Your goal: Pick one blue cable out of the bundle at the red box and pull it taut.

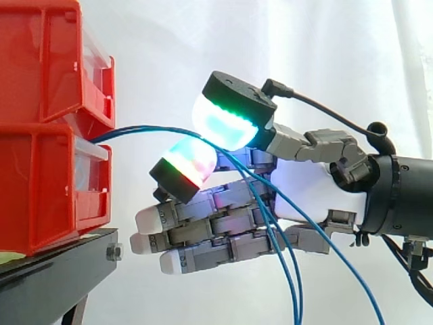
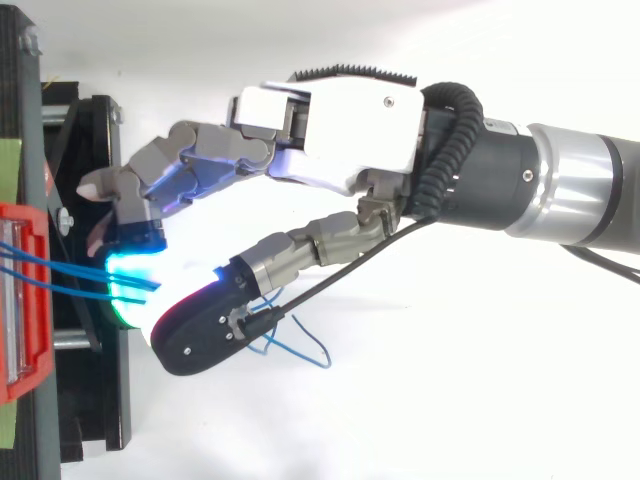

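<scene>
Hand (image 1: 304, 189) enters from the right at bin height, palm side-on and pointing left toward the stacked red bins (image 1: 40, 189). The thumb is raised on top. Its thick pad (image 1: 226, 122) glows cyan with a green rim. One finger curls up under it, its pad (image 1: 189, 166) lit red and green. The other fingers (image 1: 203, 217) lie straight and level, with pale tips stopping just short of the lower bin.

Blue cables (image 1: 155, 128) leave the gap between the upper and lower bins. They arc gently right and pass between the thumb pad and the curled finger's pad. The pads look closed in a pinch on them. How many strands sit in the pinch is hard to tell, as glare hides the contact.

Past the pinch, the strands drop across the straight fingers and hang loose toward the lower right.

In the top view, two blue lines (image 2: 60, 258) run from the red bin (image 2: 20, 300) into the glow. A slack loop lies under the thumb.

The bins sit on a black stand (image 1: 54, 271).
</scene>
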{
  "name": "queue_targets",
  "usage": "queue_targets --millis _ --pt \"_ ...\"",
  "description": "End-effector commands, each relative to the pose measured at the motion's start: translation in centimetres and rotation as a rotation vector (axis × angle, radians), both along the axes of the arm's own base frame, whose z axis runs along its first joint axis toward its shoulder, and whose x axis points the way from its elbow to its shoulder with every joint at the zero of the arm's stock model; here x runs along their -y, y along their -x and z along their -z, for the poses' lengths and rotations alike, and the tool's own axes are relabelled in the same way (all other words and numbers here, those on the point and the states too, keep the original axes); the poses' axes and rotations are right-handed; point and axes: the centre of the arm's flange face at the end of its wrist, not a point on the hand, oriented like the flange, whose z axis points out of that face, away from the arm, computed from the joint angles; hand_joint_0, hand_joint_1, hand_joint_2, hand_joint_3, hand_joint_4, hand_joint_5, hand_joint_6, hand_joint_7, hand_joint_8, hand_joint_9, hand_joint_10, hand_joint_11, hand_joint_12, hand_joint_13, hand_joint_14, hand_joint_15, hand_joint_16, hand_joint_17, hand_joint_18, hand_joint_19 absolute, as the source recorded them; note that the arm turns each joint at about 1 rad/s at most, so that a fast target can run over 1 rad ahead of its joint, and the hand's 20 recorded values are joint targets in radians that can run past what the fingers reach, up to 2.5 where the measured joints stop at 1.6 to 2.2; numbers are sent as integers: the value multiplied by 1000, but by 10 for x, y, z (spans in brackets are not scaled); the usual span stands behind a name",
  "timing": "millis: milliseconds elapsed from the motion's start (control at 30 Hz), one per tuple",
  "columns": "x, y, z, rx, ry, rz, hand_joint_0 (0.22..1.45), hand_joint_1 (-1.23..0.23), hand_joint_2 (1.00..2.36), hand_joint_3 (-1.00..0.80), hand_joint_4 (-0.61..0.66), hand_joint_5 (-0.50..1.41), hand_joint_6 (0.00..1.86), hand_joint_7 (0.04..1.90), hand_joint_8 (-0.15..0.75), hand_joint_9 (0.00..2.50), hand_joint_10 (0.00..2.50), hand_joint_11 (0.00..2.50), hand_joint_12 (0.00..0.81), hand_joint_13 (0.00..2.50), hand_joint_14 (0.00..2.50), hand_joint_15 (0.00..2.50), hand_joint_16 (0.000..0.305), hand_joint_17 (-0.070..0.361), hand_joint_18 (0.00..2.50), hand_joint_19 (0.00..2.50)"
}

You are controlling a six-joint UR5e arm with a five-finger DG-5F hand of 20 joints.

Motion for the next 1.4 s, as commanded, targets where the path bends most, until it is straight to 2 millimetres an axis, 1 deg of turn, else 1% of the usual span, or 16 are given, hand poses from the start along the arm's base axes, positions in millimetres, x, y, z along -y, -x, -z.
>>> queue_targets --millis 0,67,200,233,300,333,533,767,1033,1133,1233,1300,1367 --pt "-1 0 -1 2 0 -1 849 -800 1000 -500 -40 -234 956 1110 289 534 5 306 362 258 2 46 55 124 317 34" --pt "1 0 0 0 0 1 855 -795 1000 -500 -42 -236 956 1121 279 519 6 293 362 256 0 49 55 123 314 30" --pt "-1 0 0 0 0 -1 877 -756 1000 -498 -18 -246 958 1053 266 494 7 279 356 235 1 54 54 122 273 65" --pt "1 0 0 3 0 1 876 -757 1000 -492 -7 -248 958 1030 261 483 5 285 356 234 0 58 54 121 273 64" --pt "1 0 0 2 0 1 876 -773 1001 -485 8 -249 958 900 250 450 5 274 354 225 0 48 54 120 262 52" --pt "-1 0 0 3 0 -1 875 -780 1001 -487 10 -248 957 878 251 449 5 282 354 222 0 45 54 120 263 47" --pt "-1 0 1 -1 2 -1 864 -878 1000 -500 -21 -258 939 894 234 401 5 276 353 212 1 37 54 121 273 0" --pt "1 0 0 2 0 1 815 -970 1000 -500 -25 -272 938 893 225 340 5 272 353 184 0 20 54 122 273 0" --pt "-1 0 0 3 0 -1 781 -997 1000 -500 -10 -280 934 890 225 312 5 267 355 156 0 17 55 123 264 0" --pt "1 0 0 3 0 1 748 -1007 1000 -500 15 -280 933 879 228 308 5 284 357 152 0 20 55 123 258 0" --pt "1 0 0 2 0 1 653 -1004 1000 -500 55 -272 928 869 243 334 5 292 361 155 0 28 55 124 252 0" --pt "1 0 0 3 1 1 559 -964 1000 -500 111 -259 927 853 272 388 7 314 377 178 0 53 56 127 255 0" --pt "-1 0 0 3 1 -1 525 -921 1000 -500 136 -247 921 845 300 431 6 333 385 180 2 57 58 131 259 5"
